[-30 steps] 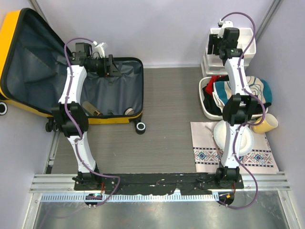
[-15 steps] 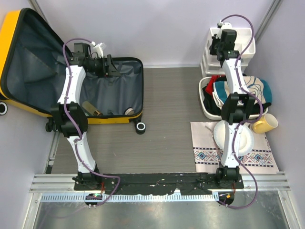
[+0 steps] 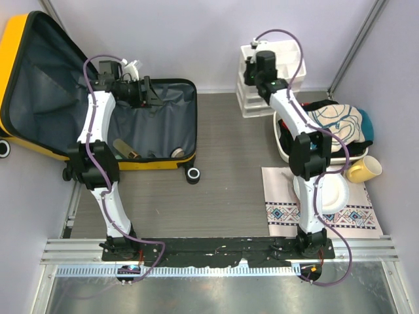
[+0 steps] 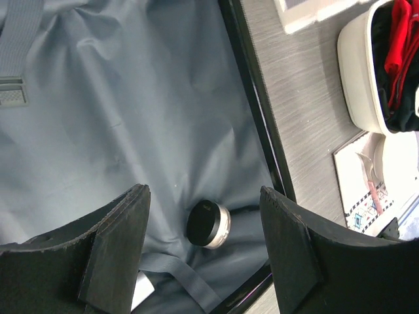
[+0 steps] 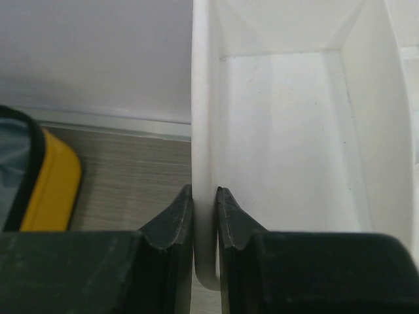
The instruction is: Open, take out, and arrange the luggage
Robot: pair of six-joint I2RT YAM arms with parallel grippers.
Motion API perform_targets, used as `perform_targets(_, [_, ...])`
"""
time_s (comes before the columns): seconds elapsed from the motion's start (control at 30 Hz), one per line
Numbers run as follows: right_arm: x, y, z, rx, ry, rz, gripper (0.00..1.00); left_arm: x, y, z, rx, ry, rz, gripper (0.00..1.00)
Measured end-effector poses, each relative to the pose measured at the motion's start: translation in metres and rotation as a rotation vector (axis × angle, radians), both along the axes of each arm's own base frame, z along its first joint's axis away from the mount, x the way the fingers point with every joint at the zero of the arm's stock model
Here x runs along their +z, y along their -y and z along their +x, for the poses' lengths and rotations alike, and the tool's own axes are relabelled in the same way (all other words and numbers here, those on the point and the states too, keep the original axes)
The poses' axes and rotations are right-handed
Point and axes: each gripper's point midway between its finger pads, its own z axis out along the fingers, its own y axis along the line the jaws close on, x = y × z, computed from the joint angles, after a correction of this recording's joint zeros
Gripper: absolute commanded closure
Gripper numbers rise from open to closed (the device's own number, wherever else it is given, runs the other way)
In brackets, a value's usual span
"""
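Status | our left gripper spread high above back part of yellow hard-shell luggage, waiting | right gripper pinching white plastic organizer wall, probably to drag it

Pale lilac walls close in the scene: the back wall across the top of the frame, a left wall and a right wall down the sides. A grey wood-grain floor fills the middle. An aluminium rail and a metal sheet run along the bottom. The light is even and soft.
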Motion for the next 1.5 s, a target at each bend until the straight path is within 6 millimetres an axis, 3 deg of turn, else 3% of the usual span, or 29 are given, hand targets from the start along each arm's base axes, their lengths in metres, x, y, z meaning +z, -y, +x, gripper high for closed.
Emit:
perform_targets(0.1, [0.0, -0.045, -0.018, 0.039, 0.001, 0.02, 0.99, -0.001, -0.008, 0.002, 0.027, -0.005, 0.005, 0.29])
perform_targets(0.3, [0.004, -0.104, -0.048, 0.07, -0.003, 0.072, 0.99, -0.004, -0.022, 0.005, 0.061, -0.006, 0.031, 0.29])
perform_targets(0.47, [0.007, -0.134, -0.065, 0.067, -0.018, 0.13, 0.99, -0.015, -0.024, -0.007, 0.002, -0.019, 0.076, 0.29])
perform_targets(0.63, [0.005, -0.15, -0.075, 0.045, -0.042, 0.187, 0.98, -0.039, -0.019, -0.037, -0.13, -0.078, 0.117, 0.3])
perform_targets(0.77, [0.006, -0.161, -0.082, 0.036, -0.051, 0.214, 0.56, -0.072, -0.012, -0.065, -0.228, -0.156, 0.141, 0.3])
perform_targets(0.83, [0.008, -0.169, -0.086, 0.038, -0.064, 0.258, 0.43, -0.086, -0.006, -0.077, -0.261, -0.194, 0.144, 0.3])
perform_targets(0.93, [0.018, -0.184, -0.091, 0.085, -0.07, 0.322, 0.39, -0.097, 0.0, -0.087, -0.289, -0.226, 0.144, 0.3])
perform_targets(1.03, [0.029, -0.184, -0.092, 0.146, -0.063, 0.33, 0.38, -0.096, 0.003, -0.086, -0.297, -0.217, 0.138, 0.3])
perform_targets(1.1, [0.04, -0.176, -0.091, 0.204, -0.056, 0.333, 0.37, -0.095, 0.002, -0.084, -0.294, -0.21, 0.137, 0.3])
perform_targets(1.17, [0.056, -0.15, -0.084, 0.223, -0.031, 0.325, 0.37, -0.095, 0.002, -0.082, -0.289, -0.202, 0.137, 0.3])
perform_targets(1.4, [0.117, 0.018, -0.033, 0.028, 0.095, 0.264, 0.36, -0.091, 0.003, -0.072, -0.258, -0.178, 0.13, 0.3])
perform_targets(1.5, [0.13, 0.062, -0.017, -0.031, 0.119, 0.222, 0.33, -0.09, 0.003, -0.069, -0.243, -0.175, 0.124, 0.3])
